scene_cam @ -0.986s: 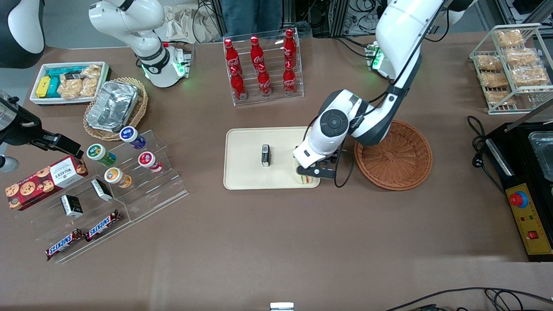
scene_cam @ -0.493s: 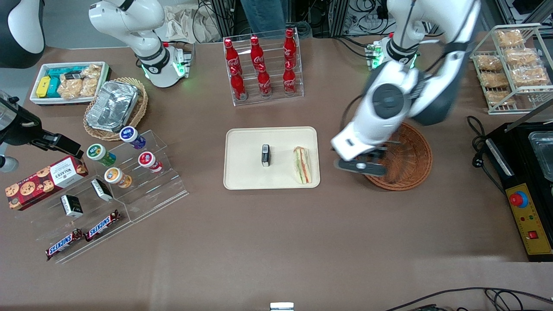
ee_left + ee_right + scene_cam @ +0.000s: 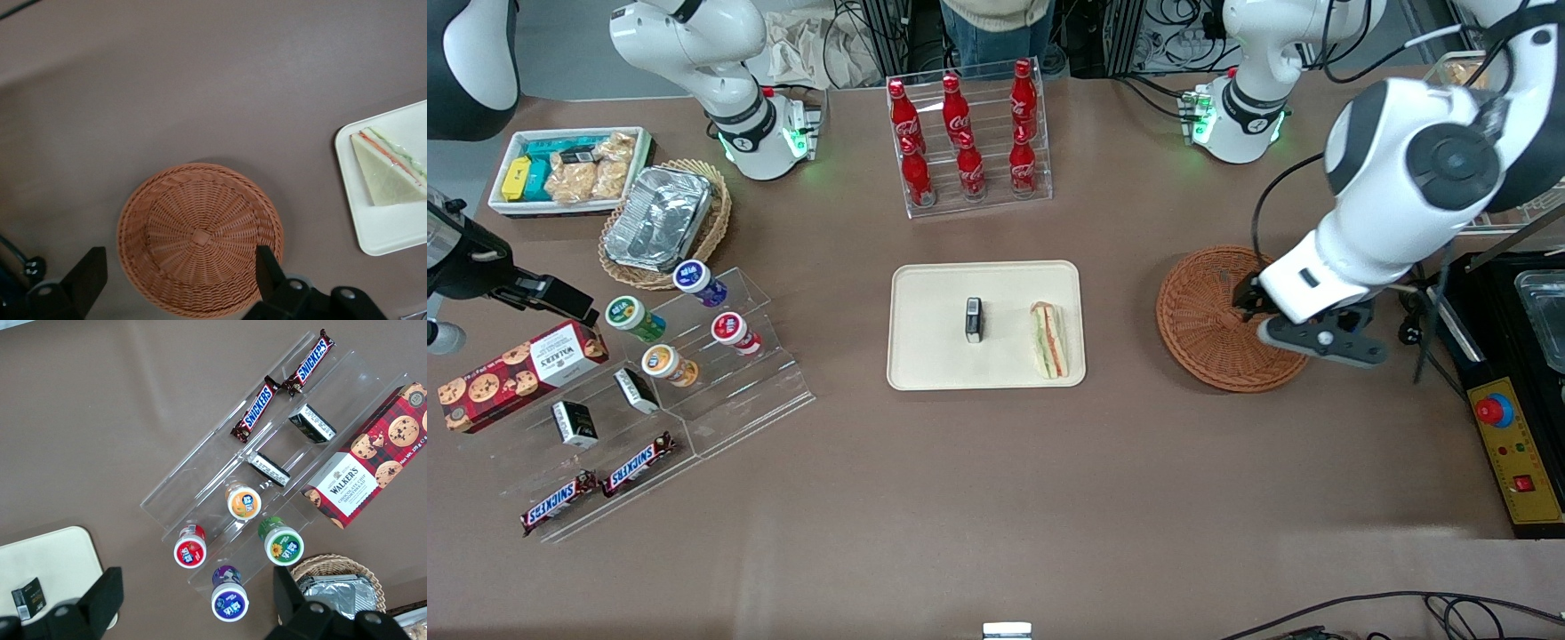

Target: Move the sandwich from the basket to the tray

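Observation:
The sandwich [image 3: 1049,340], a pale wedge with green and red filling, lies on the cream tray [image 3: 934,356], near the tray's edge that faces the basket. It also shows in the left wrist view [image 3: 390,175] on the tray [image 3: 390,230]. The reddish-brown wicker basket [image 3: 1209,316] is empty, as the left wrist view [image 3: 200,239] also shows. My left gripper [image 3: 1320,342] is open and empty. It hangs high above the basket's rim toward the working arm's end of the table, apart from the sandwich.
A small black box [image 3: 974,319] stands in the tray's middle. A rack of red cola bottles [image 3: 967,133] stands farther from the camera. A black machine with a red button [image 3: 1507,400] sits beside the basket. Snack shelves [image 3: 649,373] lie toward the parked arm's end.
My left gripper let go of the sandwich on the tray, then rose and swung away over the basket toward the working arm's end. The sandwich stayed on the tray.

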Controlling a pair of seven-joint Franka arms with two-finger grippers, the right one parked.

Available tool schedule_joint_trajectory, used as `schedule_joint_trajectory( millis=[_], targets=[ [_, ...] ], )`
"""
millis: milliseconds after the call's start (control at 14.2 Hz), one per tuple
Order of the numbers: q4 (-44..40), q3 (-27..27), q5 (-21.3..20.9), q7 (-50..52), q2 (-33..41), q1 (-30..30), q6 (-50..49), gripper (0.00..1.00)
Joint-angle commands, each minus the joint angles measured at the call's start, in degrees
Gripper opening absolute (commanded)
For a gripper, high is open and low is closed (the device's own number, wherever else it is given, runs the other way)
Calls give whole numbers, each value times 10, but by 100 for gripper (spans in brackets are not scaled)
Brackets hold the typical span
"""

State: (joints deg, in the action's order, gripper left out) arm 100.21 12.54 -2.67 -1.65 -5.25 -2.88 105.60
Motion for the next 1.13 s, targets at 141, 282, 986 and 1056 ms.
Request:
schedule_joint_trajectory(
  millis=[141, 282, 986, 1056],
  targets=[
    [3, 6, -3, -14, 40, 30, -29, 99],
    [4, 1, -10, -14, 59, 31, -35, 99],
    [1, -117, -1, 35, 77, -32, -73, 99],
    [1, -118, -1, 32, 81, -28, -73, 99]
  ],
)
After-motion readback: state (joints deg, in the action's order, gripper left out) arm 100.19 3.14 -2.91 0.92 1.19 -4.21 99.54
